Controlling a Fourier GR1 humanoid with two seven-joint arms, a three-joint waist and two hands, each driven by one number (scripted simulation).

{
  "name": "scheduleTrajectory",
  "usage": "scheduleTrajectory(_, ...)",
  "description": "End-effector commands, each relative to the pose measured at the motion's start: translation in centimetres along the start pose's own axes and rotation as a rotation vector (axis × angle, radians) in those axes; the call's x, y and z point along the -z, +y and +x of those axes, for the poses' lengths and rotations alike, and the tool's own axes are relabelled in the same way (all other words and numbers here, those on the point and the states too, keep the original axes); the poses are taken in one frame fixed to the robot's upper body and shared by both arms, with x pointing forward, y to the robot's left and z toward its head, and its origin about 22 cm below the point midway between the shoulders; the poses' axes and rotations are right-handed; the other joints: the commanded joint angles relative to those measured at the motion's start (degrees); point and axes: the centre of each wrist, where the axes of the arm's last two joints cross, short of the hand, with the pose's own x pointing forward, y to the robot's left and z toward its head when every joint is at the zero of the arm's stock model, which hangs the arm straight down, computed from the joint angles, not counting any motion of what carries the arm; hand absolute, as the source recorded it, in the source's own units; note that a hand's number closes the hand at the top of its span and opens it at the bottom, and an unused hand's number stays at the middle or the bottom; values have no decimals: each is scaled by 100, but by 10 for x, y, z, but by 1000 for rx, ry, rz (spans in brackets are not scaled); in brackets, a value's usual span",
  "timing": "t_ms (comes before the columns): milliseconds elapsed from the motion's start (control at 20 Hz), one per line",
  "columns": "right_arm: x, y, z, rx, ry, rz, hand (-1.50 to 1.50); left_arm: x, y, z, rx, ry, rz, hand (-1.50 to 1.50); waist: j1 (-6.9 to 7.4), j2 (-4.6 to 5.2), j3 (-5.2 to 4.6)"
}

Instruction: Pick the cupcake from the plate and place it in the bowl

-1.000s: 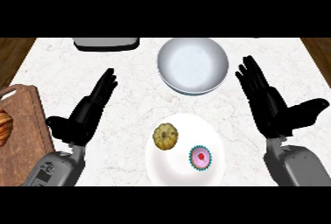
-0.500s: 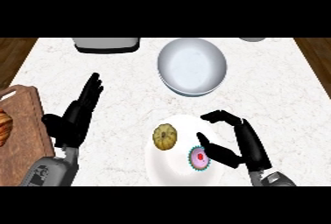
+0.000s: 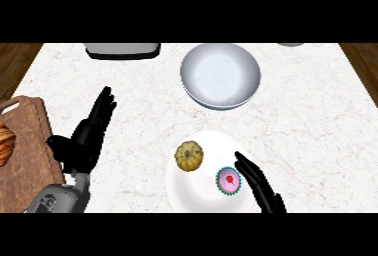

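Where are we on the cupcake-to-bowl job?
Early. Nothing is moved yet: the cupcake sits on the plate beside a small yellow-green pumpkin, and the bowl at the back holds nothing. In hand: the right robot hand is right beside the cupcake, fingers straight, no grasp. The left robot hand rests open. Left: grasp, lift, carry to the bowl, release.

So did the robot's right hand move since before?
Yes. The right hand came down from beside the bowl toward the view's lower edge; now it is beside the cupcake on the plate.
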Motion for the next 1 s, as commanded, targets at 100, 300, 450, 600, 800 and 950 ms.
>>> scheduleTrajectory(100, 1, -18, 22, -201, 72, -61, -150, -7, -12, -5, 15, 8, -4, 0, 55, 19, -9)
scheduleTrajectory(300, 19, -32, 62, -246, 159, -20, -150, -3, 4, -12, -3, 14, -1, 0, 75, 25, -16)
scheduleTrajectory(450, 25, -25, 71, -255, 252, 64, -150, 16, -3, -2, 1, -2, 2, 0, 62, 39, -7)
scheduleTrajectory(600, 31, -31, 71, -301, 350, 129, -150, 13, -16, 1, 1, -6, 7, 0, 80, 36, -2)
scheduleTrajectory(800, 48, -24, 72, -340, 470, 200, -150, 11, -5, -19, 21, -15, 2, 0, 86, 51, -2)
scheduleTrajectory(950, 53, -22, 61, -362, 548, 250, -150, -1, -15, -4, -18, -6, -21, 0, 119, 35, 4)
